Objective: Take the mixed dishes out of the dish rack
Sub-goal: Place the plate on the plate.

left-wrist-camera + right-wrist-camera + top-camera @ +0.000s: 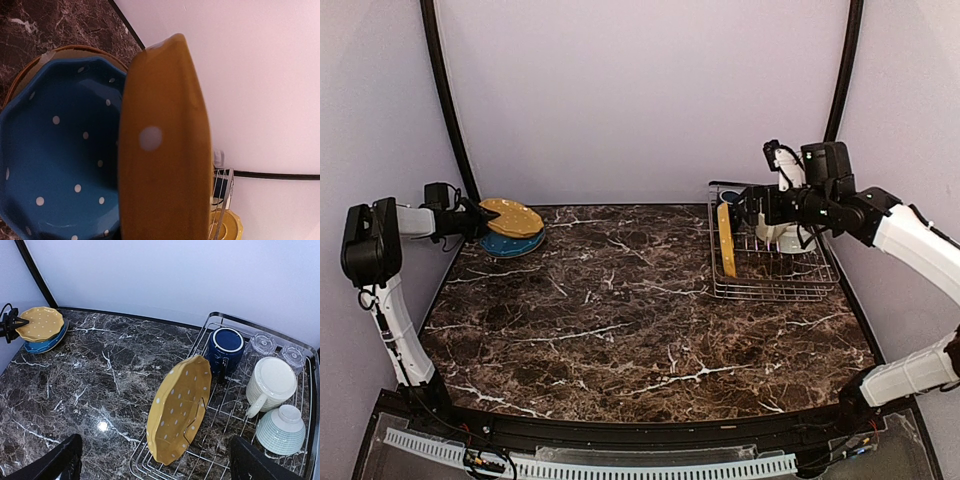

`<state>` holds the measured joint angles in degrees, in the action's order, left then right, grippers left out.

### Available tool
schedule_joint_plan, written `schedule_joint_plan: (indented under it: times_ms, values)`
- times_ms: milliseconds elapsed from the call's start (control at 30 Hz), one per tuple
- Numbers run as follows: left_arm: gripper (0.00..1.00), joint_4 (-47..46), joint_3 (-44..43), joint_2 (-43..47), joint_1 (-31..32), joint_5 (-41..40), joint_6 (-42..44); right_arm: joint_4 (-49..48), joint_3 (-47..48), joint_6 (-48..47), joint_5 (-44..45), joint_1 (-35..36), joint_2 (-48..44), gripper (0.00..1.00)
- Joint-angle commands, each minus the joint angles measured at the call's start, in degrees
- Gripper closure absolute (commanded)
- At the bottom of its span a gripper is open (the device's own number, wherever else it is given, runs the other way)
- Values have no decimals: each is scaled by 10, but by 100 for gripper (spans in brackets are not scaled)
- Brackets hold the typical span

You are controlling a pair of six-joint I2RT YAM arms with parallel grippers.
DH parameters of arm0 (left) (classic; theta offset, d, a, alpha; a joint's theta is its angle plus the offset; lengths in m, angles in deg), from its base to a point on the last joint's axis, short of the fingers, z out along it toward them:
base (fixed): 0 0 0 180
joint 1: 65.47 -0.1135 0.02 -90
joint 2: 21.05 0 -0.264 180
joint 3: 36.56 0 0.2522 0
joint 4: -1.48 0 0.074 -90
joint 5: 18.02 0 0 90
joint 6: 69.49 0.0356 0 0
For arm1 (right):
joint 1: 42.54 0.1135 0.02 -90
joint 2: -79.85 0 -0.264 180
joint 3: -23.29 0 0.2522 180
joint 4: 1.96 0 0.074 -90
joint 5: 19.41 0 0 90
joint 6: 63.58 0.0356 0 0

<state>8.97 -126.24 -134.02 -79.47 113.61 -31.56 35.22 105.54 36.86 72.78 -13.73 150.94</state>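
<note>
The stacked yellow plate (512, 217) sits on or just over the blue dotted plate (510, 243) at ten o'clock on the marble table (640, 330), near the back wall; whether it is fully down I cannot tell. The left gripper (472, 219) is pinched narrow on its rim at the nine o'clock side. The step in hand looks like the set-down; it should go best if the rim is lowered until the plate lies flat and centred in the blue one, and the jaws then part and back out level toward nine o'clock, so nothing drags the stack.

At two o'clock stands the dish rack (775, 290), with the racked yellow plate (180, 407) on edge at its nine o'clock end; beyond it are the dark navy mug (225, 346), the cream mug (270, 382), the pale greenish bowl (281, 430) and two clear glass tumblers (263, 344). The right gripper (156, 450) hangs above the rack, jaws spread wide and empty; for that plate it should probably straddle the top rim and lift straight up, clear of the wire dividers and the navy mug.
</note>
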Motion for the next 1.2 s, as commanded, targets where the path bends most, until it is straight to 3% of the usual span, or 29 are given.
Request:
schedule_joint_plan:
  times_ms: [0, 367, 967, 1067, 1167]
  values:
    - [94, -25, -3, 5, -3, 35, 12, -31, -25, 13, -4, -4, -30, 1]
    - [81, 10, -7, -3, -5, 30, 29, -51, -17, 13, -19, -11, -19, 1]
    - [31, 242, -97, 4, -5, -110, 198, -55, -23, 21, -33, -14, -26, 1]
    - [26, 259, -110, 6, -4, -128, 213, -50, -14, 22, -41, -15, -20, 1]
    - [15, 269, -115, 11, -5, -135, 218, -58, -17, 21, -39, -15, -14, 1]
